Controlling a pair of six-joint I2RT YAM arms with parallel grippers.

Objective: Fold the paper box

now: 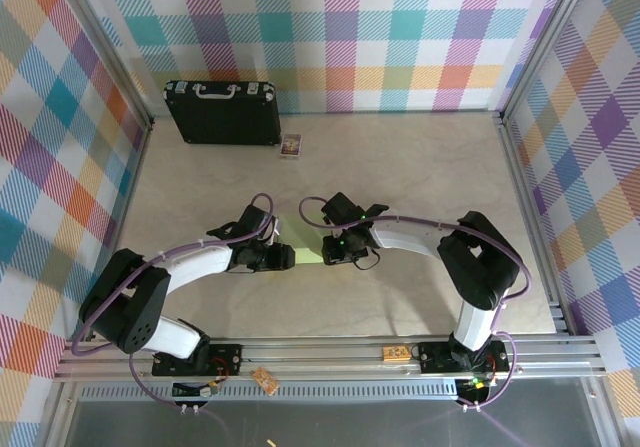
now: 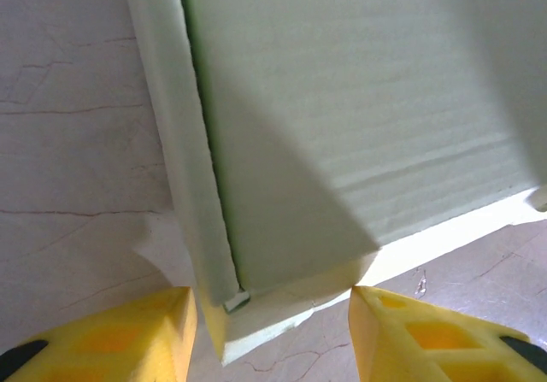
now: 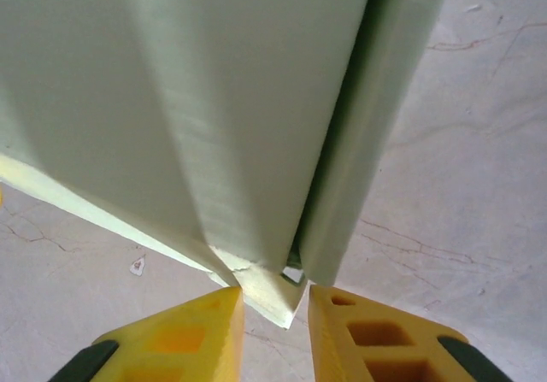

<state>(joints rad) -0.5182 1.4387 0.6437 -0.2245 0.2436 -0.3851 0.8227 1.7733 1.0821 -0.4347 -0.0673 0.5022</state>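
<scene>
The paper box (image 1: 308,255) appears partly formed, flaps left to close; left end effector (image 2: 272,301) straddles a corner half-wide, grip unclear; right end effector (image 3: 273,292) is opening at another

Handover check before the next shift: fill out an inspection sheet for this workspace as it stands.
Surface: pale marbled table, no spills seen.
Job's things: paper box, light green, partly folded, lying between the two grippers.
Clutter: black briefcase and small picture card at the far edge; small brown tag on the near rail.
Grippers: left gripper flanks a box corner, grip unclear; right gripper is opening at a folded corner.
Cables: purple cables loop off both arms.
Surroundings: plaid walls, metal frame.
</scene>
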